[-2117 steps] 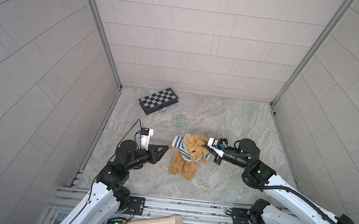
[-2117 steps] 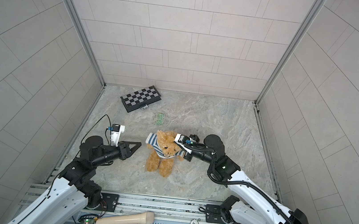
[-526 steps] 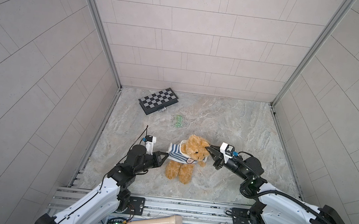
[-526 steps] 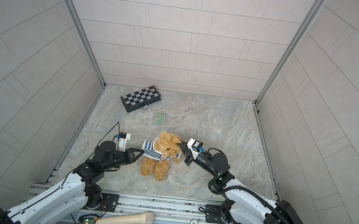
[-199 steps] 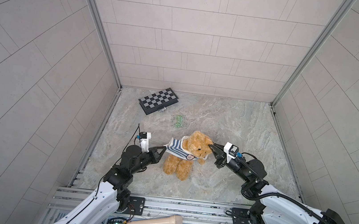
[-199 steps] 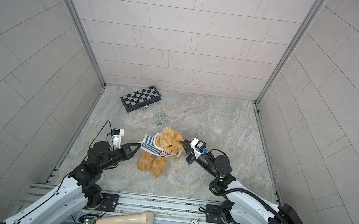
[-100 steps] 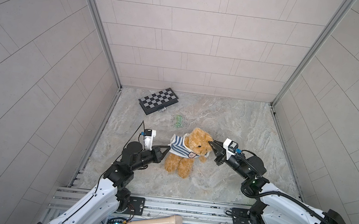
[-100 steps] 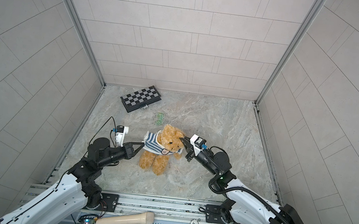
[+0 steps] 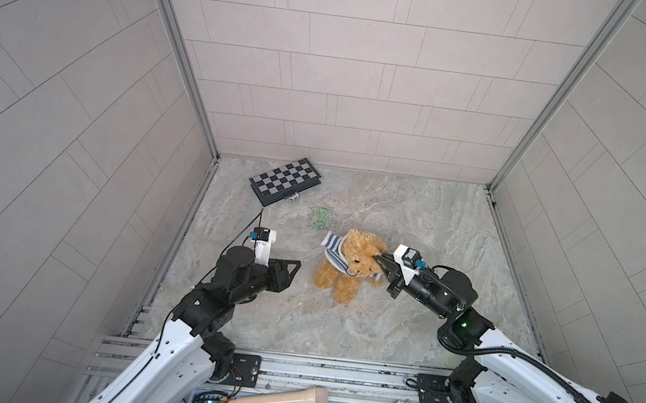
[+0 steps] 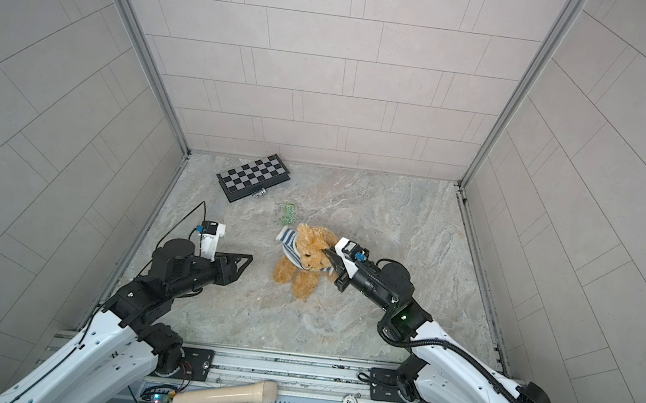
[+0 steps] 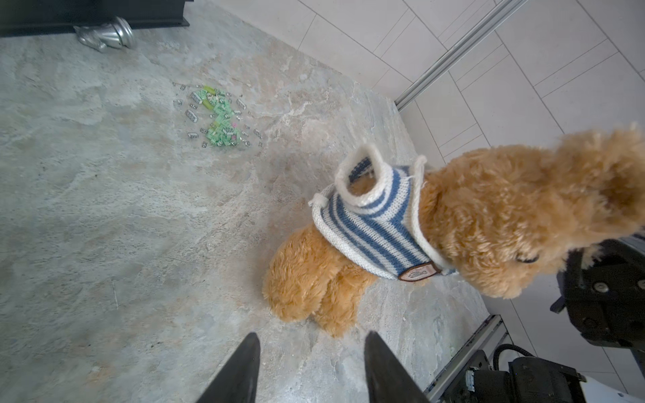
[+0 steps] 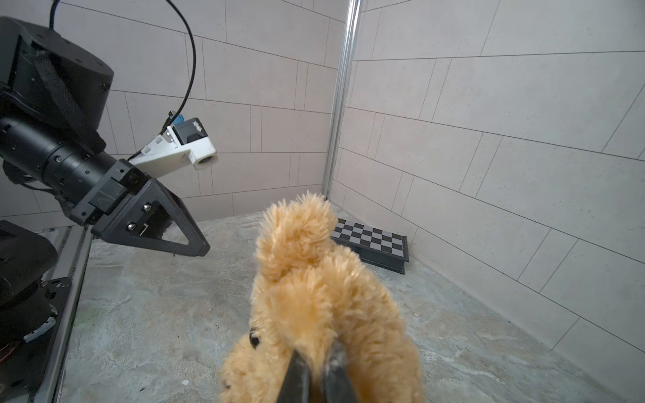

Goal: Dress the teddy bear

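Right gripper [image 9: 378,257] pinching the head of the teddy bear [image 9: 357,252]. In both top views: bear upright at mid-table [image 9: 380,335], striped sweater [image 9: 333,250] bunched round its neck, left gripper [image 9: 295,267] apart on its left. Left wrist view: jaws spread, empty, short of the bear's legs. Right wrist view: jaws pressed together in fur, seemingly beside an ear.

The white-shelled left arm [image 9: 168,359] and right arm [image 9: 525,386] carry black cylindrical joints [image 9: 237,269], black cables [image 12: 193,56], white wrist camera brackets [image 12: 174,157], and, on the black triangular left claw [image 9: 296,268], silver screws [image 12: 131,226].
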